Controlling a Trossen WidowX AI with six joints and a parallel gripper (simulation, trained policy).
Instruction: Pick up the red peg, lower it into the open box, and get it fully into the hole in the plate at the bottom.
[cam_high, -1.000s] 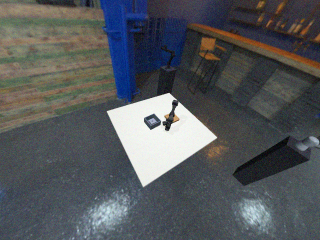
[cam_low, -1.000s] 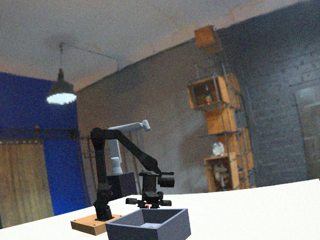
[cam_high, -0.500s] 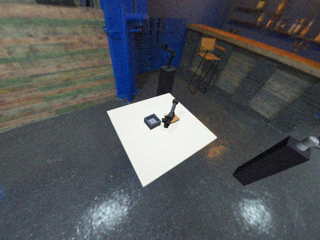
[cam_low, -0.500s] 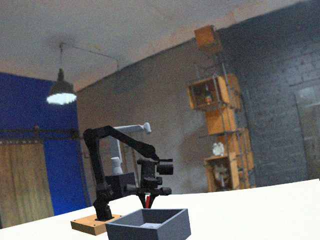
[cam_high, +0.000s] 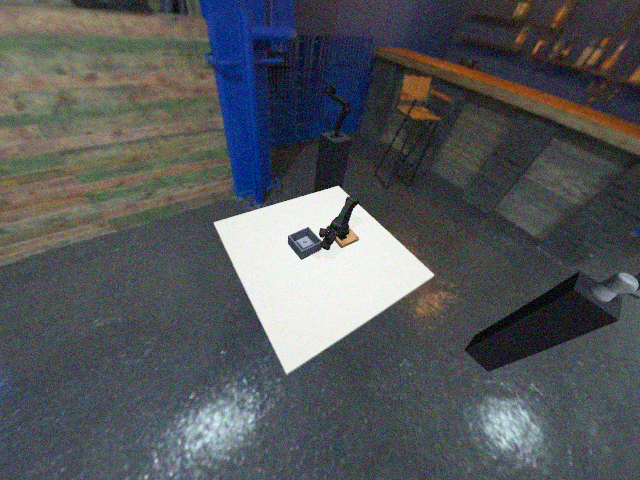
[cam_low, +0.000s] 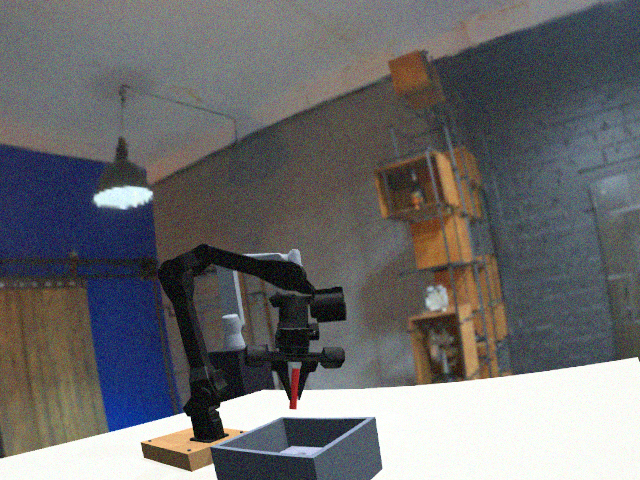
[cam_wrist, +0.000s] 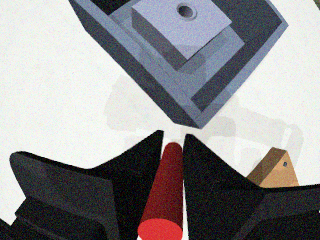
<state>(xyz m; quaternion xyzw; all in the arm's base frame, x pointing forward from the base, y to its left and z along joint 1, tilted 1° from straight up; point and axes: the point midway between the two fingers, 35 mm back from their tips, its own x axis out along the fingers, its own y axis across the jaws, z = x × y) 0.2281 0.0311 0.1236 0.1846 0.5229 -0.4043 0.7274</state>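
Top view: white counter (cam_high: 320, 310) (cam_low: 516, 408) (cam_wrist: 40, 100), four corners visible. Slate-blue open-topped square box (cam_high: 310, 252) (cam_low: 263, 467) (cam_wrist: 150, 82), standing inward of the upper-left edge, nearer the top corner than the bottom one. Wooden base board (cam_high: 351, 240) (cam_low: 165, 445) (cam_wrist: 279, 172), on the side of the box toward the upper-right edge.

Plate, pale lilac, round hole in its face (cam_high: 309, 244) (cam_low: 302, 451) (cam_wrist: 200, 30); at the bottom of the box, hole unfilled.

Peg, red, cylindrical (cam_low: 294, 387) (cam_wrist: 165, 192); held above the counter, outside the box, lower end projecting past the fingertips, leaning slightly in the exterior view. Not discernible from the top.

Parallel-jaw gripper, black (cam_high: 326, 241) (cam_low: 294, 398) (cam_wrist: 174, 134); fingers drawn narrow, gripping the peg.

Step in hand, as judged: carrying; pick-up achieved, insertion outstanding. Next move: travel across the near wall, keeping the peg's tip above the rim, centre over the hole, correct the lean, then descend straight. Risks: tip striking the rim, or wedging at the hole's edge if tilted.

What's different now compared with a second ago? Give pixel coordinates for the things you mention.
The gripper (cam_low: 294, 395) (cam_wrist: 173, 138) has risen from low behind the box's rim (cam_low: 263, 453) (cam_wrist: 145, 75) (cam_high: 295, 250), lifting the red peg (cam_low: 294, 387) (cam_wrist: 167, 200) held between its fingers. The box and the wooden base (cam_low: 168, 448) (cam_high: 349, 241) (cam_wrist: 280, 172) stayed put.
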